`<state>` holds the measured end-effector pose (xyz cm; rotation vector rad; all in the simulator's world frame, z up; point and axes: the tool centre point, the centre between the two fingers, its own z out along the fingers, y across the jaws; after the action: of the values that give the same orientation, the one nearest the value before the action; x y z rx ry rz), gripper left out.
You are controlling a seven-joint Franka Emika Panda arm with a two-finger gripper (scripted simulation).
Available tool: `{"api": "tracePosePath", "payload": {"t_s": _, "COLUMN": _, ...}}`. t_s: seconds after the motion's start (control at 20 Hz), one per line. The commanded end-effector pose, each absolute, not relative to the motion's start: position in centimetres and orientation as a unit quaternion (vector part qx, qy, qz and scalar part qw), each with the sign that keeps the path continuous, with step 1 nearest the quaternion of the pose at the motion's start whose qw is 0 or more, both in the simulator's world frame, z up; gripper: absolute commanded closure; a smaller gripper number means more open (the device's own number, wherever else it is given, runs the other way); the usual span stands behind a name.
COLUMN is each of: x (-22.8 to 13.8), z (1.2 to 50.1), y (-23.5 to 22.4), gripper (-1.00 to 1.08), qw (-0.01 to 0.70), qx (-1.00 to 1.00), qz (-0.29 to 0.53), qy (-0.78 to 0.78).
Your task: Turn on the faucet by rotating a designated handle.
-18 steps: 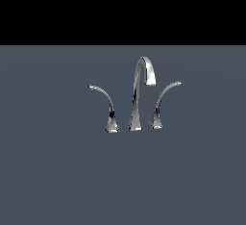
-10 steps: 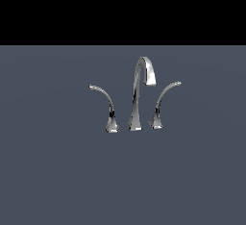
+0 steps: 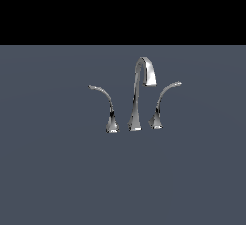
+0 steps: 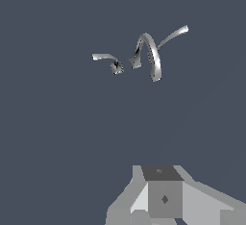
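At the near edge of the wrist view sits the gripper point(image 4: 163, 197), seen only as pale grey blocks with a darker square face between sloping sides; its fingertips do not show, so whether they are apart or together I cannot tell, and nothing is visibly held. It does not appear in the exterior view at all. Well apart from it, farther out across the surface, stands the faucet point(image 3: 139, 94), a chrome three-piece set whose tall gooseneck spout point(image 3: 142, 77) rises from a flared base and curls over at the top. On the exterior view's left of the spout is the handle point(image 3: 106, 105), upright on a small flared base with a dark reflection; its long axis rises from that base and bends over to a fine tip pointing toward the exterior view's left. Its twin lever point(image 3: 163, 101) stands on the spout's other side, arching toward the exterior view's right. All three pieces stand on a flat slate-blue surface point(image 3: 57, 181) that fills both views, and beyond its far edge the exterior view shows only plain black background point(image 3: 120, 7).
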<state>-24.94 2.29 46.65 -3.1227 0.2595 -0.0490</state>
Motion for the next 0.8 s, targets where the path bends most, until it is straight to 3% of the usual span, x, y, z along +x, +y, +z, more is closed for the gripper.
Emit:
{"api": "tracePosePath", "payload": {"t_s": 0.0, "x": -24.3, "z": 45.5, "y": 3.1, "gripper": 1.08, "qw": 0.004, "qx": -0.994, "qz": -0.015, "qy": 0.106}}
{"api": "tracePosePath", "payload": {"t_s": 0.75, "x": -18.8, "z": 37.6, "y": 7.7, "gripper": 1.08, "qw": 0.004, "qx": -0.963, "qz": -0.011, "qy": 0.271}}
